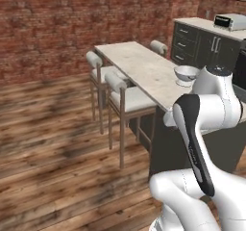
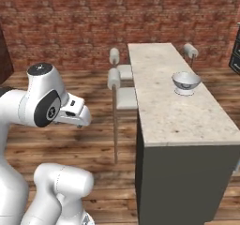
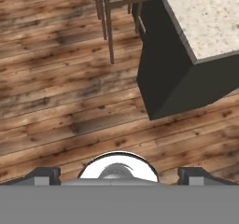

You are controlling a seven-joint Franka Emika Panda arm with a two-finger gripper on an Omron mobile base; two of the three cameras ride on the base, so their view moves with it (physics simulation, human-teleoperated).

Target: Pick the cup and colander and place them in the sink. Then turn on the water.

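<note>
Fingers [image 3: 119, 177]: two dark tips at the bottom of the hand view, set wide apart, nothing between them; they point down at the wood floor [image 3: 60, 101], w/ the near end of the table just ahead.

Table [image 2: 159, 78]: long island, pale speckled stone top on a dark base, stools [image 1: 122, 97] along its left side.

Colander [image 2: 186, 83]: pale perforated bowl on a ring foot, upright, close to the table's right edge, about halfway along its length; also seen in the left base view [image 1: 185, 74], partly behind the arm. Well apart from the fingers.

Handling, as a judgement: colander looks rigid and light, w/ a thin rim; too wide to span across the bowl, so best taken by pinching the rim wall, one finger inside and one outside, or at a side handle. The glossy surface may slip, and a one-sided hold will let it tilt, so lift level. Not fragile-looking.

Hidden or unclear: the colander's handles are too small to make out, and the holes are only faintly visible. The hand itself is behind the arm's own links in the left base view. A grey appliance [image 1: 230, 20] on the far cabinets [image 1: 202, 44] is cut off at the frame edge. Task not yet begun, judging by how things lie.
</note>
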